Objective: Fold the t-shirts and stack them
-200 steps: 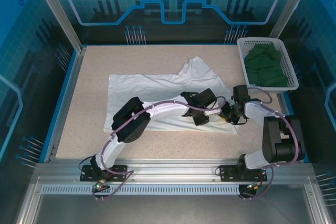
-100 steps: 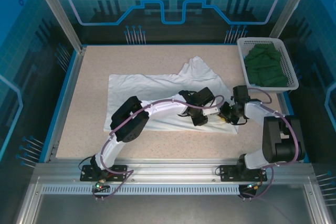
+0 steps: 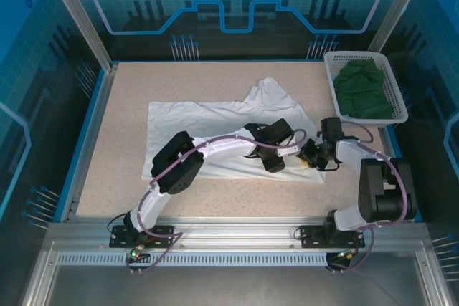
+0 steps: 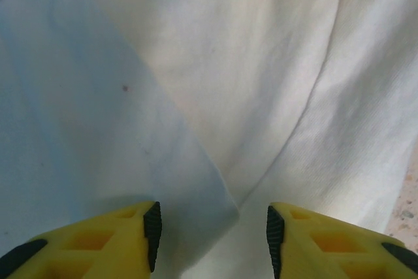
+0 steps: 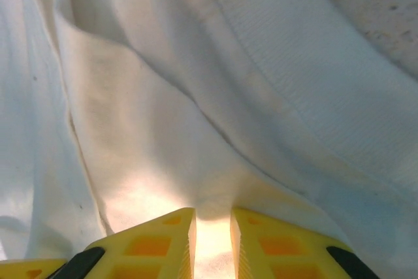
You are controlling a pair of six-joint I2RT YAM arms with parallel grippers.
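Observation:
The white t-shirt (image 3: 208, 123) lies spread across the middle of the table, its right part bunched up toward the back. My left gripper (image 3: 277, 165) hovers low over the shirt's right front area; in the left wrist view it (image 4: 212, 236) stands open above a fold edge of white cloth (image 4: 196, 161), holding nothing. My right gripper (image 3: 310, 160) is at the shirt's right front corner; in the right wrist view it (image 5: 213, 230) is slightly open over the white cloth (image 5: 163, 109). The dark green t-shirt (image 3: 364, 91) sits in the basket.
The white lattice basket (image 3: 331, 69) stands at the back right corner of the table. Bare speckled tabletop (image 3: 237, 195) runs along the front of the shirt. Aluminium frame posts and blue walls enclose the table.
The left wrist has shifted a little to the left over the shirt. The right gripper has barely moved and is still slightly open.

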